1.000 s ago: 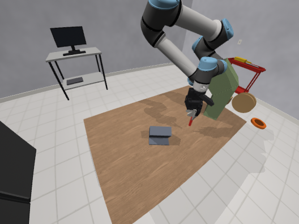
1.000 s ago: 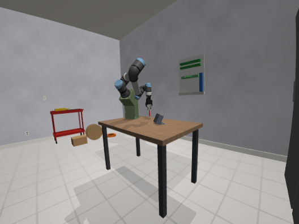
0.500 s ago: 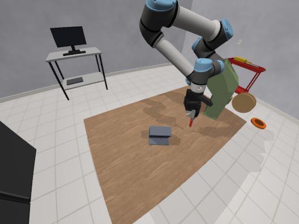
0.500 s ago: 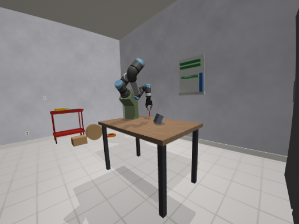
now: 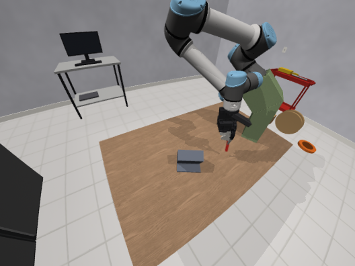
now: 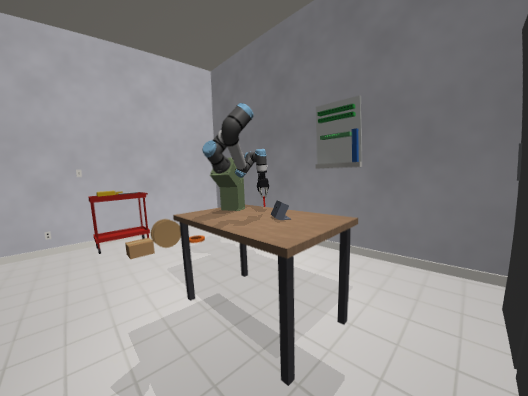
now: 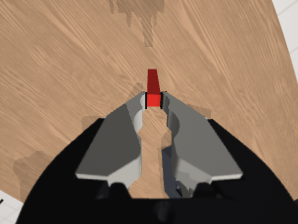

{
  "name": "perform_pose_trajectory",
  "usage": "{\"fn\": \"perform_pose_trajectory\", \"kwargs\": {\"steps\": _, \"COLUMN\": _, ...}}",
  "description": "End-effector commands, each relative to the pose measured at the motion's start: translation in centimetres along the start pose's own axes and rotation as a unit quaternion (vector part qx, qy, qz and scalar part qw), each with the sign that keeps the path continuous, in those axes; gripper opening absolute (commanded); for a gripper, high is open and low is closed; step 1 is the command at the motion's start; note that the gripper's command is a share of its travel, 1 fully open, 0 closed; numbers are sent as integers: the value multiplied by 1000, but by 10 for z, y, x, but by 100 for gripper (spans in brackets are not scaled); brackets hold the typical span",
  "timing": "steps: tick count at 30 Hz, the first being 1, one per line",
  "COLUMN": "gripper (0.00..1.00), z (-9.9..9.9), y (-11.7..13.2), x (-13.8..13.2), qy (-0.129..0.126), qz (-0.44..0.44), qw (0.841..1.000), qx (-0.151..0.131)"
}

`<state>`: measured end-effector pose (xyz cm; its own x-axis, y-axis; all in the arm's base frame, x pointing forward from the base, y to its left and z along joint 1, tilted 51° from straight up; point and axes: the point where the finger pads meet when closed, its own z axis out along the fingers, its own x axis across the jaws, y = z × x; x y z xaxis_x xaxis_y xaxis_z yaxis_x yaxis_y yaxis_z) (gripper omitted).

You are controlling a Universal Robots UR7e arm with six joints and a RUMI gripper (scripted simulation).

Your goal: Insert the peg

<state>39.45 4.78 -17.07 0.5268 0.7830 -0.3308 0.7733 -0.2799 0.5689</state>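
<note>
My gripper point(image 5: 227, 137) is shut on a small red peg point(image 5: 227, 146), which points down from the fingertips and hangs above the wooden table. In the wrist view the grey fingers clamp the peg point(image 7: 153, 90) at its upper end, with bare wood below it. The grey sloped panel point(image 5: 189, 160) stands on the table to the left of the peg and a little nearer the camera, apart from it. Its hole does not show in these views. In the exterior view the peg point(image 6: 263, 201) hangs just left of the panel point(image 6: 280, 210).
The green robot pedestal point(image 5: 263, 107) stands at the table's far right edge, close behind the gripper. Off the table are a red cart point(image 5: 294, 88), a round wooden disc point(image 5: 289, 122), an orange ring point(image 5: 306, 146) and a desk with a monitor point(image 5: 88, 67).
</note>
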Motion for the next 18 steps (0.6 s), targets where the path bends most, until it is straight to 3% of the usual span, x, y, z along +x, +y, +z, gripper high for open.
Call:
{"fn": "perform_pose_trajectory", "kwargs": {"steps": 1, "gripper": 0, "z": 2, "y": 0, "x": 0, "qy": 3, "qz": 5, "qw": 1000, "qx": 9}}
{"fn": "perform_pose_trajectory", "kwargs": {"steps": 18, "gripper": 0, "z": 7, "y": 0, "x": 0, "qy": 14, "qz": 22, "qw": 999, "qx": 38}}
